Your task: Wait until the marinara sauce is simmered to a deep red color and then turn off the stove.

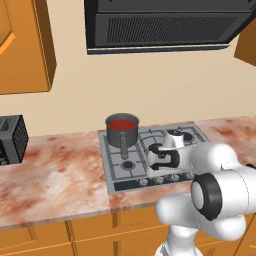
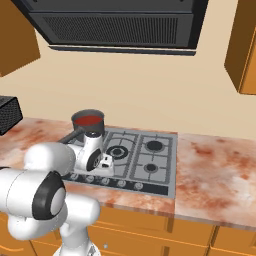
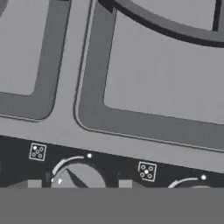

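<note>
Sauce: we see the marinara sauce (image 1: 122, 123) as a deep red disc inside a small dark saucepan (image 1: 123, 136) on the back-left burner of the stove (image 1: 150, 172).
Pan axis: in the left base view its handle runs toward 6 o'clock, at the front edge; the pan stands upright.
Stove: we see a grey cooktop with black grates, set in a mottled reddish counter (image 1: 60, 175), its knob row along the front strip.
Writing: we read no words; in the hand view small square burner diagrams (image 3: 37, 152) and white arc marks sit beside a round knob (image 3: 78, 177).
Pincer: the gripper (image 3: 79, 184) hangs low over the knob strip, its tips either side of that knob; we cannot tell whether the jaws touch it.
Relation: the sauce lies at about 11 o'clock from the pincer in the left base view, well apart.
Above: we see a black range hood (image 1: 165, 25).
</note>
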### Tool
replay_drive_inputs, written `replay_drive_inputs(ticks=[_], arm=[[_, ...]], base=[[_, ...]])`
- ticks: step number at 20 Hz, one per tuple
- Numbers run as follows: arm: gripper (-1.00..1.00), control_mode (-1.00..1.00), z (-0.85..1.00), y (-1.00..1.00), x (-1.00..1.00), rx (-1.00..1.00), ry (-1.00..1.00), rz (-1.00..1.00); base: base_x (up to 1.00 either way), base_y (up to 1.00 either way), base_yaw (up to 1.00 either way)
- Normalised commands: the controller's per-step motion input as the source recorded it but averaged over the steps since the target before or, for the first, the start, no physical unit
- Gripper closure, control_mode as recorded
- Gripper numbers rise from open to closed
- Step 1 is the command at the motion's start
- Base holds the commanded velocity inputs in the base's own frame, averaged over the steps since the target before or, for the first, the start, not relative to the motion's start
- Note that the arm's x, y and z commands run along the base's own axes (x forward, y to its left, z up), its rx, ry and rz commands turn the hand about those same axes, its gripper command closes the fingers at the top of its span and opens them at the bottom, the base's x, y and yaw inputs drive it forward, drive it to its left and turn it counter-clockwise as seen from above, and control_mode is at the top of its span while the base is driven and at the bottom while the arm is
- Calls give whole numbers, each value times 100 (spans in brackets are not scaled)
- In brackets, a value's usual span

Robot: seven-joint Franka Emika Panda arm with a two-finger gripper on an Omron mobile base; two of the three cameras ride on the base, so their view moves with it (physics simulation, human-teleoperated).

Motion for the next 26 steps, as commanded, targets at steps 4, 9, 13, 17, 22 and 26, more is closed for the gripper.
replay_drive_inputs(ticks=[4,9,13,17,22,26], arm=[[100,-100,-44,-56,-52,6,6,-72],[100,-100,-51,-54,-45,3,9,-74],[100,-100,-51,-54,-46,4,8,-75],[100,-100,-51,-50,-42,3,9,-77],[100,-100,-53,-51,-42,2,10,-77],[100,-100,-50,-50,-43,0,13,-73]], base=[[0,0,0],[0,0,0],[0,0,0],[0,0,0],[0,0,0],[0,0,0]])
